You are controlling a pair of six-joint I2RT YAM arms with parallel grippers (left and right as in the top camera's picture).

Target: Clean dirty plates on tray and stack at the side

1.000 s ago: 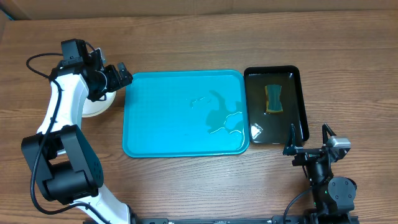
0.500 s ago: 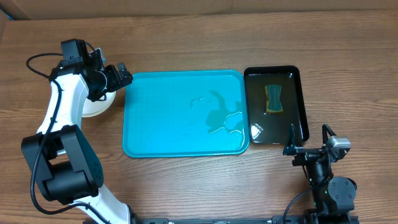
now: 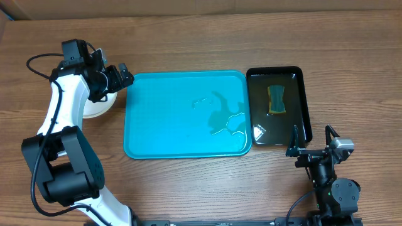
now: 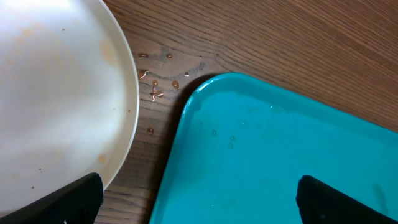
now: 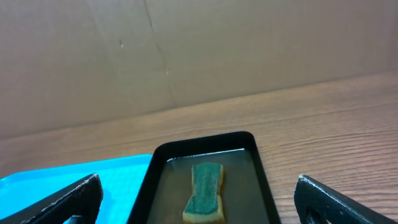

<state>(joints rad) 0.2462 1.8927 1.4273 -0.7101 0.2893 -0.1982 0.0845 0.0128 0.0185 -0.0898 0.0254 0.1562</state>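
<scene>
Left end effector [image 3: 120, 76] is hanging exactly where it was hanging a second ago, above the gap between the plates [image 3: 99, 108] and the tray [image 3: 182, 125]. I am seeing no shift in either arm, or in anything on the surface [image 3: 188, 37], across the frames. Its wrist camera is showing the fingertips [image 4: 74, 200] at the bottom corners of the view, spread wide and gripping nothing.

The plates are sitting on the wood just left of the tray's upper left corner, off the tray. The top plate [image 4: 56, 93], a white one, is showing faint brownish specks near its rim. Droplets [image 4: 155, 84] are lying on the wood between that plate and the tray. From above, the arm is covering most of the stack, so I am not managing to count the plates in it. Water [image 3: 226, 118] is pooling on the right part of the tray.

Right end effector [image 3: 311, 143] is resting near the front edge, below the black tray [image 3: 304, 107], with its fingers wide apart and holding nothing. The sponge [image 5: 204, 199] is lying in the black tray's liquid, and the bottom edge of that wrist view is cutting off the black tray's near part.
</scene>
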